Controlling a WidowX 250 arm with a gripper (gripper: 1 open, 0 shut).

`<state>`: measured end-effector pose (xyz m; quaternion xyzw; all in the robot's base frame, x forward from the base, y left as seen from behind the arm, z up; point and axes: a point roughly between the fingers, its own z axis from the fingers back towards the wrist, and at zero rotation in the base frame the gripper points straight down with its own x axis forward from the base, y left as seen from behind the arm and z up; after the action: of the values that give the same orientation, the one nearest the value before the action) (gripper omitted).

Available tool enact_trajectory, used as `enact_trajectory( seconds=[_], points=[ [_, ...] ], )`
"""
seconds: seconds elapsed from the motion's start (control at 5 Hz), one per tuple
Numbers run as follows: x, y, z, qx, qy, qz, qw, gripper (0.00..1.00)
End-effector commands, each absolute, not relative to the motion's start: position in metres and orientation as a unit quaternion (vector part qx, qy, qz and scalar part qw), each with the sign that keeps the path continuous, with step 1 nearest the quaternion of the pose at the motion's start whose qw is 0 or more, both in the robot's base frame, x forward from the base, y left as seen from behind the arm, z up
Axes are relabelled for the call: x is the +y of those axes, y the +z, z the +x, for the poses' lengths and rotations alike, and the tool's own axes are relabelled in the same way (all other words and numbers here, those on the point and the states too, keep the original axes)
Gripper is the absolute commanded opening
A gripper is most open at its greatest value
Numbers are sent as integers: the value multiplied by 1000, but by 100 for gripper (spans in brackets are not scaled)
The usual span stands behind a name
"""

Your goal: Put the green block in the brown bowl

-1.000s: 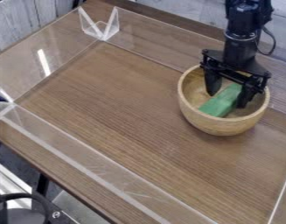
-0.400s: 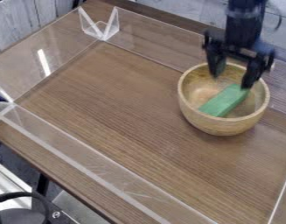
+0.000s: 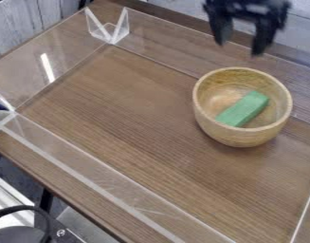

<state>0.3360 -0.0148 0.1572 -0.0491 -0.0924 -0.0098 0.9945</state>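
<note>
Wood-grain tabletop (image 3: 132, 133) carries the brown bowl (image 3: 210, 124) with the green block (image 3: 244, 108) lying inside it, so my task looks done, my gripper (image 3: 247, 30) spread wide and empty above.

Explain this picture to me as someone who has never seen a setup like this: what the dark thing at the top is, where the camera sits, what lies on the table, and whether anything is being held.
There is one view, from a camera looking down at an angle across a wooden table edged with clear plastic walls. The dark, blurred thing at the top is the robot arm's gripper, a two-fingered claw for picking things up. It hangs above the table with its fingers spread open and holds nothing. Below it stands the brown bowl, a round wooden one, and the green block lies inside it, leaning on the inner wall. A small clear plastic piece sits at the far corner. The block is already in the bowl.
</note>
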Motion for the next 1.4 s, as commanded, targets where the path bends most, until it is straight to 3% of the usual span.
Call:
enact_trajectory(
  seconds=[0.0, 0.4, 0.6, 0.8, 1.2],
  points=[
    [16, 205, 334, -148, 2, -45, 988, 100],
    [84, 206, 321, -141, 51, -19, 989, 100],
    [74, 192, 313, -126, 35, -17, 991, 0],
    [64, 182, 307, -115, 22, -19, 993, 0],
    [7, 168, 298, -99, -35, -31, 994, 0]
  ],
)
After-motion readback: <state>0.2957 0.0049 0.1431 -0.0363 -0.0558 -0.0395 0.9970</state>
